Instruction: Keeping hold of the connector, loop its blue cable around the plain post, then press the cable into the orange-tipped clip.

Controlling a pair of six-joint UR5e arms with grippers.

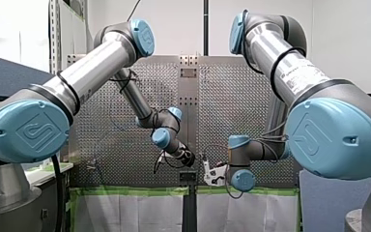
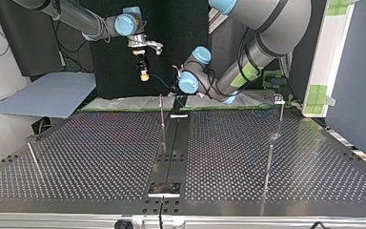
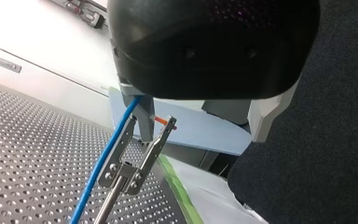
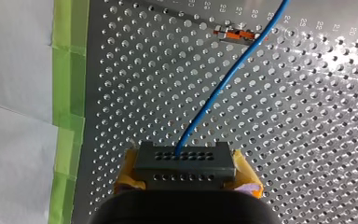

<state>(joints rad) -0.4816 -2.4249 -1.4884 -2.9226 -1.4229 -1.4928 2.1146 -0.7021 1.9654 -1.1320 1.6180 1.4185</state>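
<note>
- My right arm [image 2: 83,21] reaches over the counter's [image 2: 100,157] far edge in the top view, wrist pointing down.
- Right jaws are clenched on the connector [image 4: 185,161].
- The cable [image 4: 214,98] runs from it to the clip [image 4: 235,34], crossing one prong.
- My left arm [image 2: 248,62] hangs low beside the clip; I cannot tell how the left jaws stand.

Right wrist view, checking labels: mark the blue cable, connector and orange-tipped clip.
blue cable [image 4: 223,84]: right wrist view, mid-length.
connector [image 4: 200,165]: right wrist view, holed face.
orange-tipped clip [image 4: 237,35]: right wrist view, orange part.

Connector [image 4: 186,158] between fingers [image 4: 248,177] of my right gripper [image 4: 185,171], cable [image 4: 223,80] running ahead alongside clip [image 4: 235,34] on table [image 4: 130,84].
</note>
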